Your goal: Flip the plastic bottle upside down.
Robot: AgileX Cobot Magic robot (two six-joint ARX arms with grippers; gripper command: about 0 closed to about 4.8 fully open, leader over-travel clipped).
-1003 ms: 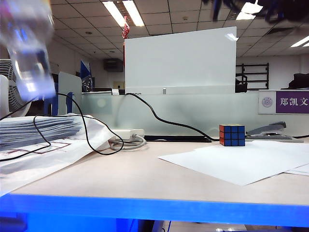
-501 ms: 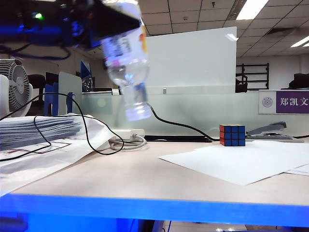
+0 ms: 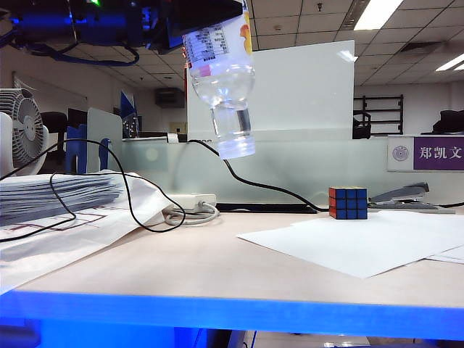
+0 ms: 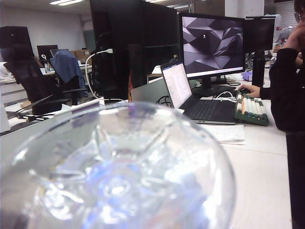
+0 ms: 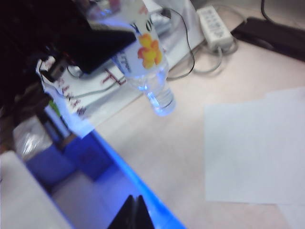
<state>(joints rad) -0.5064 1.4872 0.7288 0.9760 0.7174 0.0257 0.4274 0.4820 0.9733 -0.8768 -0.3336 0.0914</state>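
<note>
The plastic bottle (image 3: 221, 72) hangs upside down high above the table, left of the middle in the exterior view. Its clear cap (image 3: 235, 145) points down and its label shows fine print. My left gripper (image 3: 206, 18) is shut on the bottle's upper body, just under the view's top edge. In the left wrist view the bottle's clear base (image 4: 119, 176) hides the jaws. The right wrist view shows the bottle (image 5: 147, 71) with its orange fruit picture, held by the black left gripper (image 5: 107, 45). My right gripper (image 5: 135, 205) is shut and empty, well away from the bottle.
A Rubik's cube (image 3: 348, 202) and a stapler (image 3: 409, 196) sit at the back right, behind white paper sheets (image 3: 362, 243). A power strip (image 3: 190, 203) with black cables lies at the back. A paper stack (image 3: 58, 196) and a fan (image 3: 22, 130) stand on the left.
The left arm has carried the bottle from the upper left corner rightward towards the middle. The bottle now hangs closer to straight, cap down. Everything on the table stays put.
</note>
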